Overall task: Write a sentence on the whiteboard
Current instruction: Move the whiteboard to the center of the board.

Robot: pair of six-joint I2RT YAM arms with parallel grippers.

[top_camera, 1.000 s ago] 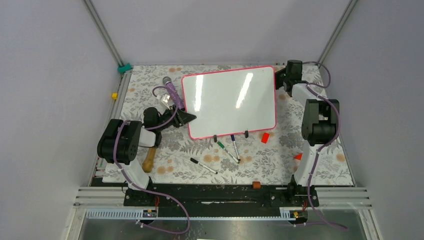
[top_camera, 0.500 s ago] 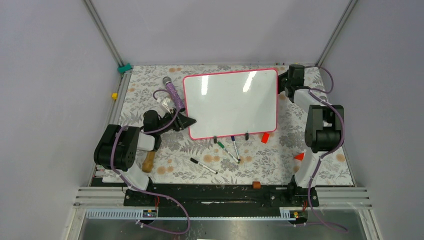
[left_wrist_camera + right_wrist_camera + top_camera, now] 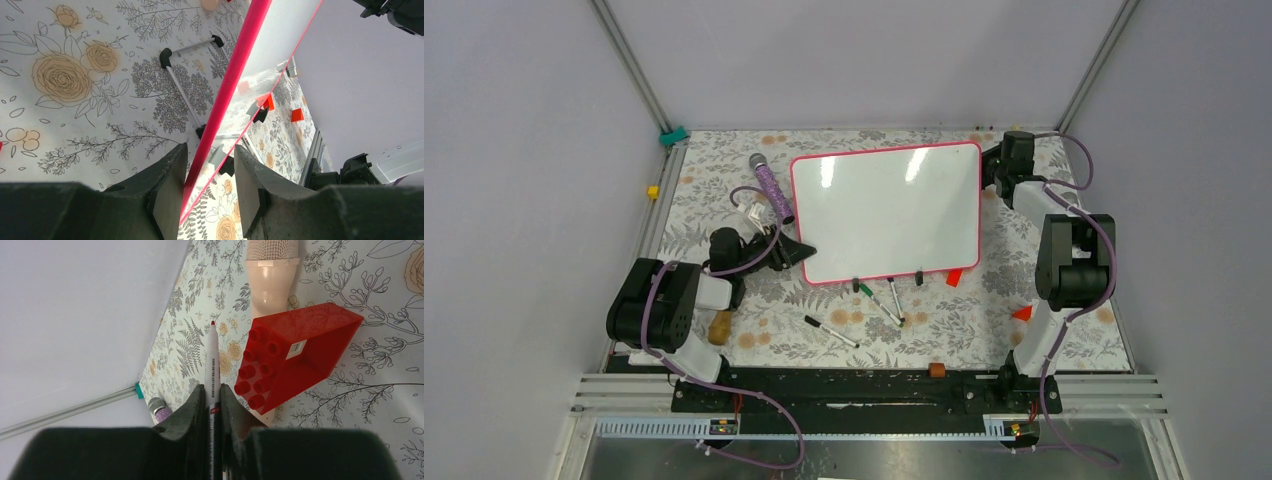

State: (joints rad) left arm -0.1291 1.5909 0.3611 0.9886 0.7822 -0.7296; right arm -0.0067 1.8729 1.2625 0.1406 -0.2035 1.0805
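Half closed, the left gripper (image 3: 206, 165) clamps the near left corner of the whiteboard (image 3: 884, 215). The board sits mid-way on the floral table (image 3: 1024, 262), glossy white in a pink-red frame, with two black clips (image 3: 855, 279) on its near edge. By its far right corner, the right gripper (image 3: 212, 390) pinches a red marker (image 3: 212, 355).

The whiteboard (image 3: 884, 215) slid slightly toward the lower right of the frame. The left gripper (image 3: 808, 250) at its lower-left edge moved down with it.
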